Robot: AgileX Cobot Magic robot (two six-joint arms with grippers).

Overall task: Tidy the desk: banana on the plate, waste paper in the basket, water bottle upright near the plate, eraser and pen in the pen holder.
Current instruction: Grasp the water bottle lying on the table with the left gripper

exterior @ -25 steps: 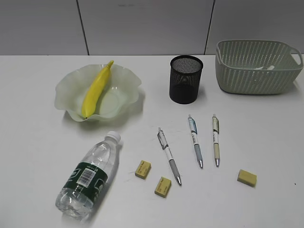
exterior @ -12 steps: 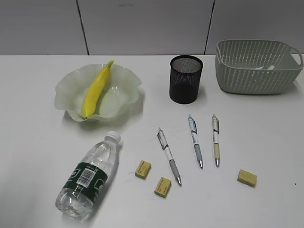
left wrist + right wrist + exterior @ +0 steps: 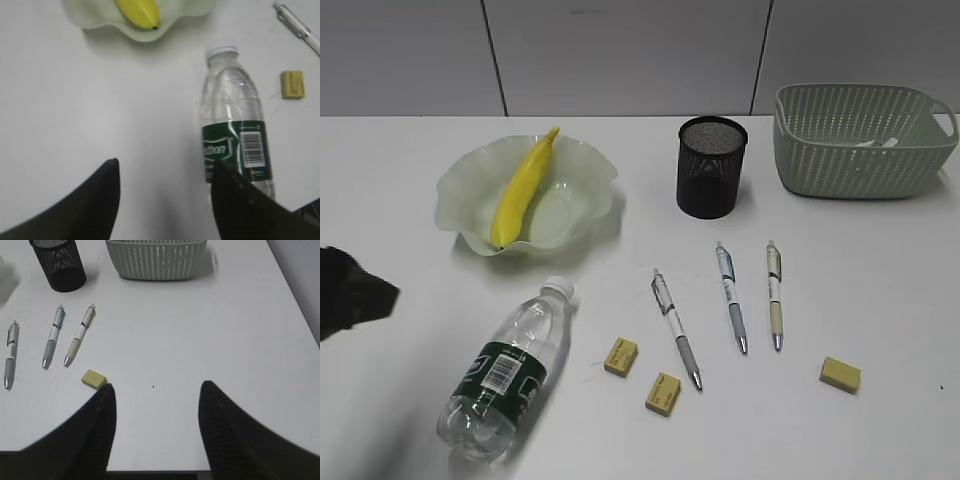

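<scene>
The banana (image 3: 525,190) lies in the ruffled pale green plate (image 3: 455,205). The water bottle (image 3: 510,368) lies on its side on the desk (image 3: 880,290), cap toward the plate. Three pens (image 3: 676,328) (image 3: 731,297) (image 3: 775,294) and three yellow erasers (image 3: 621,356) (image 3: 663,393) (image 3: 840,374) lie loose. The black mesh pen holder (image 3: 711,167) stands at the back. A white scrap of waste paper (image 3: 876,143) shows inside the basket (image 3: 860,150). My left gripper (image 3: 165,165) is open and empty over bare desk, left of the bottle (image 3: 235,130). My right gripper (image 3: 156,390) is open and empty, right of an eraser (image 3: 94,379).
In the exterior view my left gripper (image 3: 365,292) is a blurred dark shape at the left edge; the right gripper is out of that view. The desk's right edge (image 3: 295,305) drops off beside the basket (image 3: 155,260). The pen holder (image 3: 57,265) stands left of the basket.
My left arm has come into the exterior view at the left edge, toward the bottle. The objects on the desk have not moved.
</scene>
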